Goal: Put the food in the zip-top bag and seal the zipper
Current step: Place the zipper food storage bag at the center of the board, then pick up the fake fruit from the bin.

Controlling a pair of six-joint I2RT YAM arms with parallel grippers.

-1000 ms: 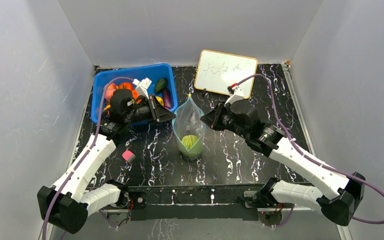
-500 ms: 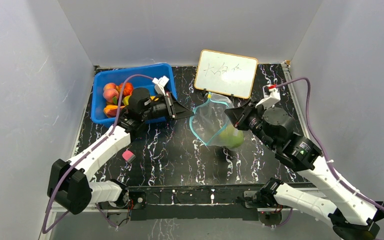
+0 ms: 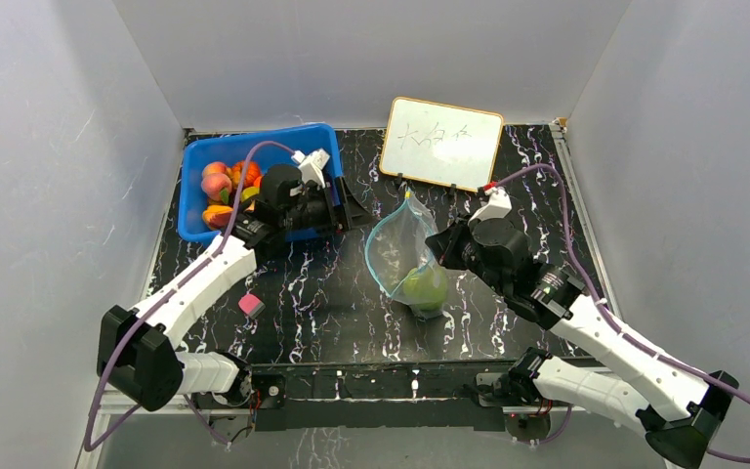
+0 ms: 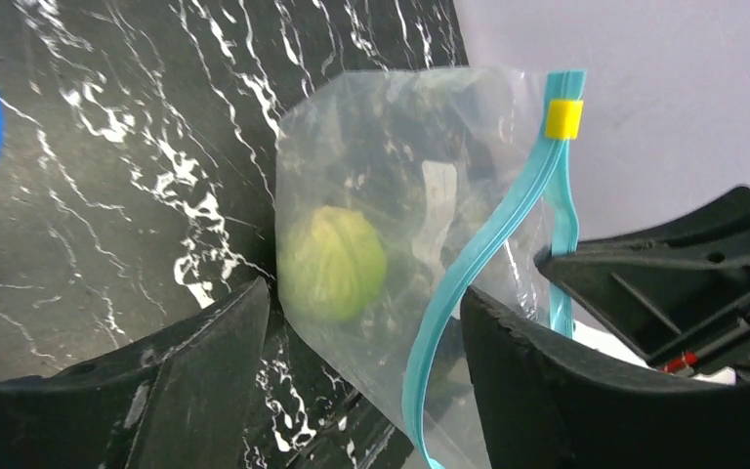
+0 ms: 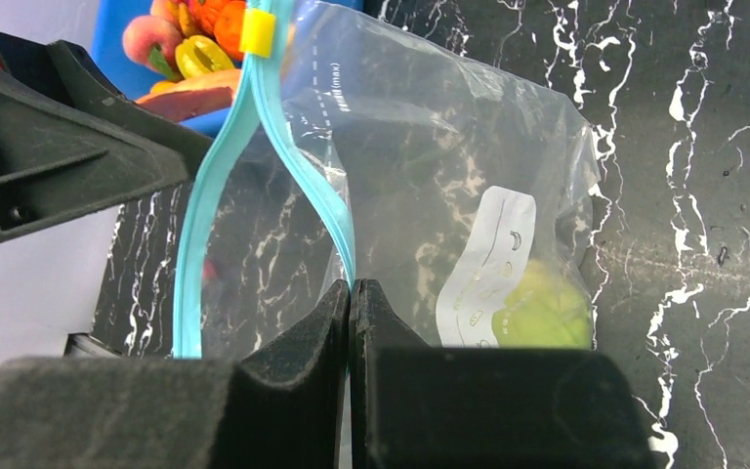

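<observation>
Walls (image 3: 59,147) of plain grey stand on three sides of one black, white-veined desk (image 3: 332,293). One blue bin (image 3: 259,136) sits at the far left of the desk. It holds a heap of toy food (image 3: 217,182): two peaches, orange pieces, a yellow piece and an orange-and-red slice. The left arm hides part of the heap, so a full count cannot be given. One whiteboard (image 3: 441,143) leans at the far edge, right of the bin.

One clear bag (image 3: 400,249) stands at mid-desk, in front of the whiteboard. Its mouth is up and gaping, and the two teal strips of the zipper (image 5: 322,195) bow apart. One green fruit (image 3: 425,286) lies at the bottom of the bag. The right hand (image 5: 352,293) is clamped on one zipper strip and holds the bag upright. The left hand (image 4: 363,291) has its fingers spread wide with nothing between them. It is just left of the bag, at the bin's right edge.

One pink cube (image 3: 250,304) lies alone at the near left. One yellow slider (image 4: 563,118) sits at the zipper's top end.
</observation>
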